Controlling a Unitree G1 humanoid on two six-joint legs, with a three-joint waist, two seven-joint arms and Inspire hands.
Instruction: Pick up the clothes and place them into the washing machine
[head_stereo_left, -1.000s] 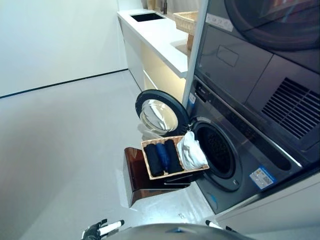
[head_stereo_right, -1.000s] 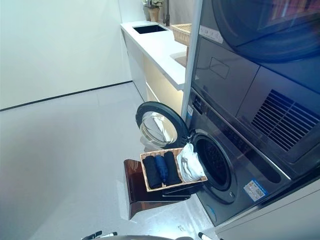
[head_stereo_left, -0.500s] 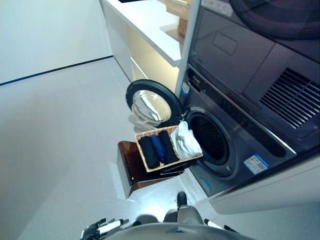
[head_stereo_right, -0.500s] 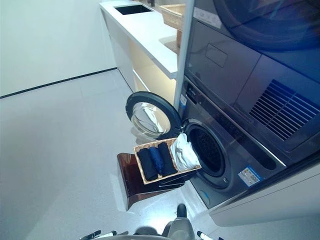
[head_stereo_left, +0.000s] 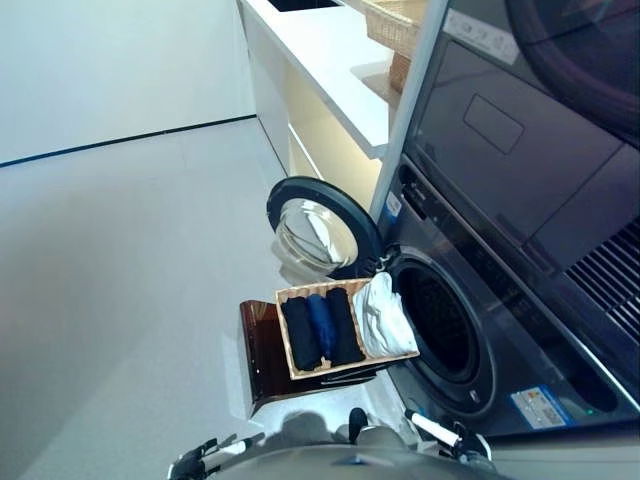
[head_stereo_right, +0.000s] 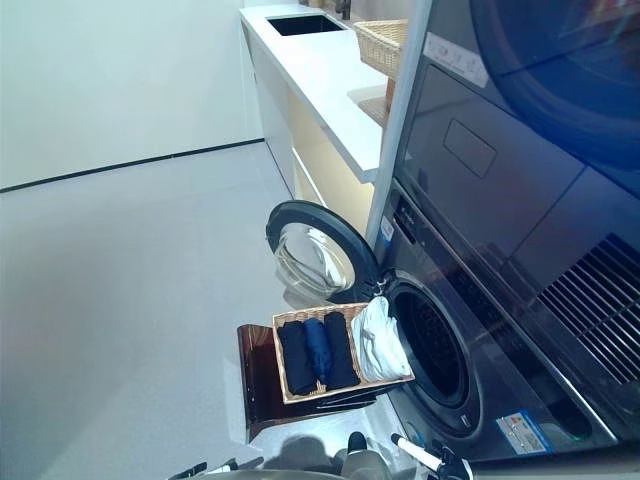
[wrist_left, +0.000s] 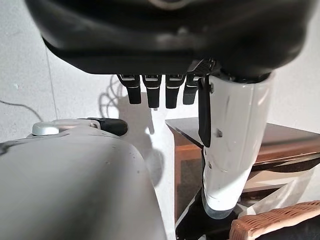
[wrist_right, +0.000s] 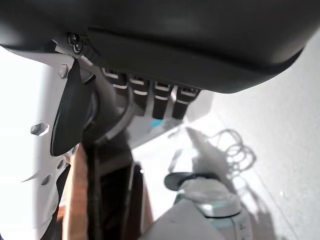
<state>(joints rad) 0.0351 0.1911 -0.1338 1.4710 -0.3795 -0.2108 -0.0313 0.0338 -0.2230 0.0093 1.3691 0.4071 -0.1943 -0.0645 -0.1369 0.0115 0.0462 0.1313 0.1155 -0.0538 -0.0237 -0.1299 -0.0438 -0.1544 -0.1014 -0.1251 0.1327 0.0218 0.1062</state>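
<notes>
Ahead, clothes (head_stereo_left: 348, 322) in basket (head_stereo_left: 285, 298), well beyond both empty, slack-fingered robot hands (head_stereo_left: 200, 462).

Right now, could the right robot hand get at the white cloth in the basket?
Probably not yet. The right robot hand hangs low, open and empty, short of the basket. Nothing covers the white cloth beside the open washer door, so the way looks free.

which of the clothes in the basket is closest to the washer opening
The white garment, bunched at the basket's washer-side end beside the open drum. The dark rolls lie farther away and are neatly rolled.
</notes>
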